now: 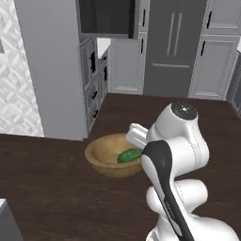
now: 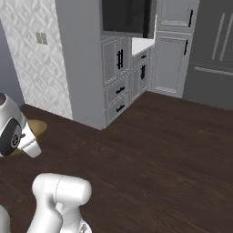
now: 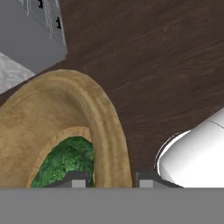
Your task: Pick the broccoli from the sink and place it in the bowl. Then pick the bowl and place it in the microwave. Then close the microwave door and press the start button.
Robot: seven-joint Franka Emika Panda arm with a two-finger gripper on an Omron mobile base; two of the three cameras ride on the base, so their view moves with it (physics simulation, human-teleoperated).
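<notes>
the small dark-green lumpy broccoli [image 1: 128,155] is already lodged in the wide shallow light-brown wooden bowl [image 1: 104,164], whose rim is pinched by the gripper [image 3: 113,180], while the microwave steps are judged still outstanding.

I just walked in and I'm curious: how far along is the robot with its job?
Done: the broccoli already lies in the wooden bowl. In hand: the gripper is shut on the bowl's rim, one fingertip on each side, the bowl still resting on the dark floor. Left: setting the bowl into the microwave, closing its door, pressing start.
</notes>
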